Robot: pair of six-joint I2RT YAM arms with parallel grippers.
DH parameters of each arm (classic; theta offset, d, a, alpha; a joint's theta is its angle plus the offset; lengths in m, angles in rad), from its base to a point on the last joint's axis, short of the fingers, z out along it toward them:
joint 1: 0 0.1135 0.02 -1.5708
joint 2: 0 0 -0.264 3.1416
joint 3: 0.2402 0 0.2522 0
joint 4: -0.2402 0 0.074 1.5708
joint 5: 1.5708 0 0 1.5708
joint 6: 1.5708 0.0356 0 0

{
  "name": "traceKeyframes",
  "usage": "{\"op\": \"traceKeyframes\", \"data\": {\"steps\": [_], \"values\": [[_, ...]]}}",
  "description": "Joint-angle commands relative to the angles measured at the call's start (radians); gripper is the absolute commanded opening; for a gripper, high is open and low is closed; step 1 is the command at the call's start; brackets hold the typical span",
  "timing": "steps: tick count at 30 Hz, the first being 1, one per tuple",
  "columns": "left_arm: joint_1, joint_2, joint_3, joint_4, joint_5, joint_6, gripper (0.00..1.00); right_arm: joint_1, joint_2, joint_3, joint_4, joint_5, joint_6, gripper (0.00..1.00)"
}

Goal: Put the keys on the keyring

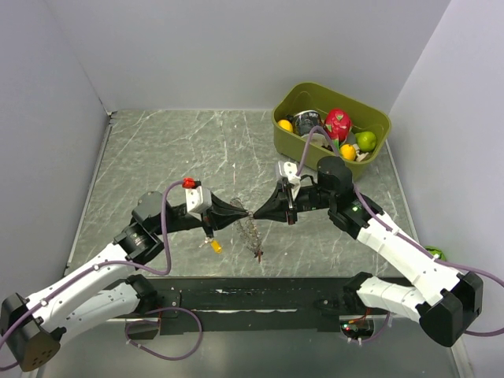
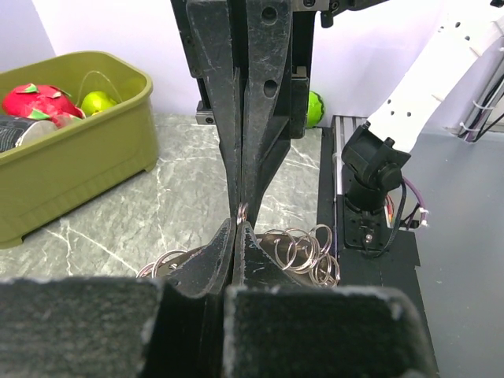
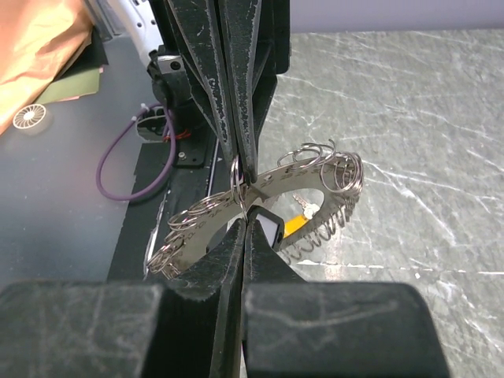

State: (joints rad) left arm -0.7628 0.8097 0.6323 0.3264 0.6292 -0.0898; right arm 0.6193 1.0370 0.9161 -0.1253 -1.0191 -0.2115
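The keyring, a flat metal ring strung with several small split rings, hangs in the air below the point where both grippers meet tip to tip. My left gripper is shut on one of its small split rings. My right gripper is shut, its tips against the ring's upper edge, and the black-capped key sits right beside its tip, seemingly held. The yellow-capped key lies on the table under the ring and also shows in the right wrist view.
An olive bin with fruit and a can stands at the back right. A green ball lies by the right arm. A black base plate runs along the near edge. Grey walls close the left, back and right.
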Motion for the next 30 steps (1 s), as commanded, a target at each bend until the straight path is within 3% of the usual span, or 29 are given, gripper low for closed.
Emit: {"op": "traceKeyframes", "data": {"steps": [1, 11, 14, 18, 19, 25, 30], "values": [[-0.001, -0.052, 0.017, 0.105, -0.019, 0.009, 0.01, -0.006, 0.021, 0.027, -0.019, 0.010, -0.020, 0.00], [0.000, -0.053, 0.009, 0.118, -0.013, 0.007, 0.01, 0.000, 0.014, 0.026, -0.030, -0.003, -0.031, 0.06], [-0.001, -0.050, 0.012, 0.108, -0.003, 0.012, 0.01, -0.001, 0.014, 0.030, -0.043, 0.016, -0.037, 0.24], [-0.001, -0.043, 0.027, 0.044, 0.012, 0.056, 0.01, -0.001, -0.029, -0.009, 0.007, 0.063, -0.005, 0.60], [0.000, -0.043, 0.030, 0.028, 0.017, 0.062, 0.01, -0.003, -0.041, -0.019, 0.038, 0.080, 0.006, 0.64], [-0.001, -0.044, 0.049, -0.110, 0.084, 0.168, 0.01, -0.016, -0.130, -0.068, 0.119, 0.221, 0.096, 0.84], [-0.001, -0.029, 0.021, -0.139, 0.080, 0.222, 0.01, -0.023, -0.127, -0.060, 0.098, 0.330, 0.146, 0.88]]}}
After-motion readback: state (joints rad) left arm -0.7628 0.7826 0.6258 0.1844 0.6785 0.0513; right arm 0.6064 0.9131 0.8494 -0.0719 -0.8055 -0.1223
